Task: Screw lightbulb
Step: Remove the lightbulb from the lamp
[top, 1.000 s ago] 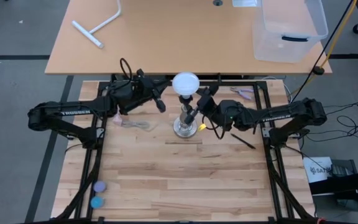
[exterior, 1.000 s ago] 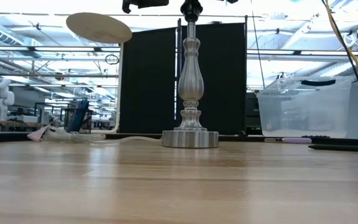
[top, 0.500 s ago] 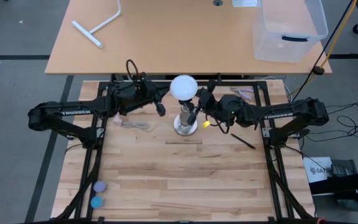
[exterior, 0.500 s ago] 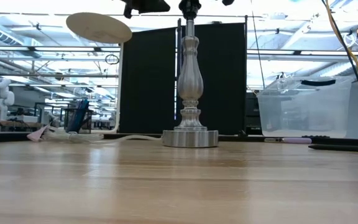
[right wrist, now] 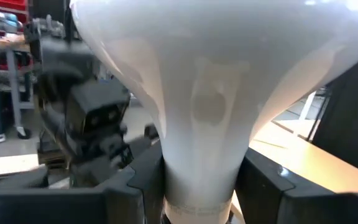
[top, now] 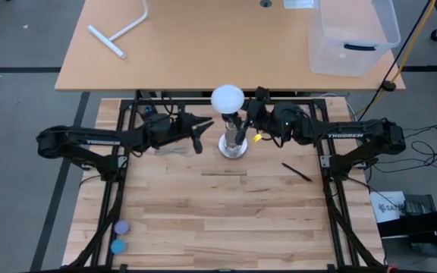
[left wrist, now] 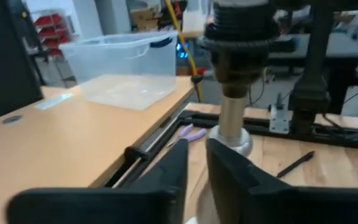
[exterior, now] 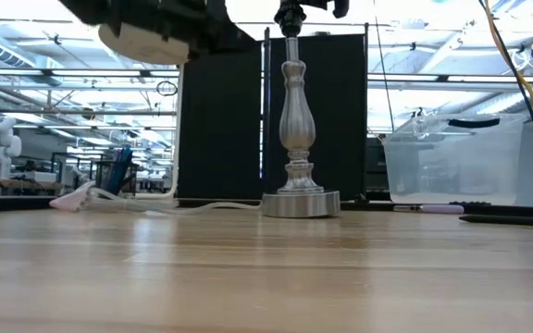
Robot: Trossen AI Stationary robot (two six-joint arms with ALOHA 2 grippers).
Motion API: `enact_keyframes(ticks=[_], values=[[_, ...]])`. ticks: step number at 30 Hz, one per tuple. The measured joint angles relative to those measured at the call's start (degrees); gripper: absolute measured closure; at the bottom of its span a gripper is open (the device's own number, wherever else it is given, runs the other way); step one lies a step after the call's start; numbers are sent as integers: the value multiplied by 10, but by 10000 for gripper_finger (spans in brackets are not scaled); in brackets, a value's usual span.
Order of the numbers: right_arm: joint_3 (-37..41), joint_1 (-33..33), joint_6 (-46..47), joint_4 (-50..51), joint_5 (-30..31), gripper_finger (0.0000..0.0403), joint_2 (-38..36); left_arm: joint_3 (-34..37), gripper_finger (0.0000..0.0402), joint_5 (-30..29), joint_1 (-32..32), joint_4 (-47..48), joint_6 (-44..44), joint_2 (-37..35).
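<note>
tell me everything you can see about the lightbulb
The white lightbulb with a round frosted globe stands upright, globe up, on top of the silvery metal lamp post near the far middle of the wooden table. Its pale neck tapers downward and looks smooth and glossy. The right gripper's dark fingers sit on both sides of the neck, touching it. The screw base is hidden.

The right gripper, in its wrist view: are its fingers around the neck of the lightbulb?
Yes: the right gripper has one dark finger on each side of the lightbulb neck.
</note>
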State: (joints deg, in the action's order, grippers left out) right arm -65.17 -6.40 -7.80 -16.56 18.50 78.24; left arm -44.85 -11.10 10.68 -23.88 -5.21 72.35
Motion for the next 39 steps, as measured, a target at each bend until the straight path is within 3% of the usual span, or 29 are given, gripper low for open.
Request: enact_keyframes(ticks=[3, 9, 14, 27, 39], values=[[0, -10, 6, 1, -11, 254, 0, 29, 288, 4, -3, -82, 3, 35], [0, -24, 13, 1, -38, 255, 0, 24, 174, 4, -7, -207, 4, 151], [0, -26, 13, 1, -39, 256, 0, 14, 133, 4, -6, -286, 30, 198], [0, -29, 12, 0, -39, 256, 0, -50, 140, 17, -6, -287, 24, 211], [0, -29, 16, -15, -39, 256, 0, -54, 231, 20, 9, -260, 5, 211]])
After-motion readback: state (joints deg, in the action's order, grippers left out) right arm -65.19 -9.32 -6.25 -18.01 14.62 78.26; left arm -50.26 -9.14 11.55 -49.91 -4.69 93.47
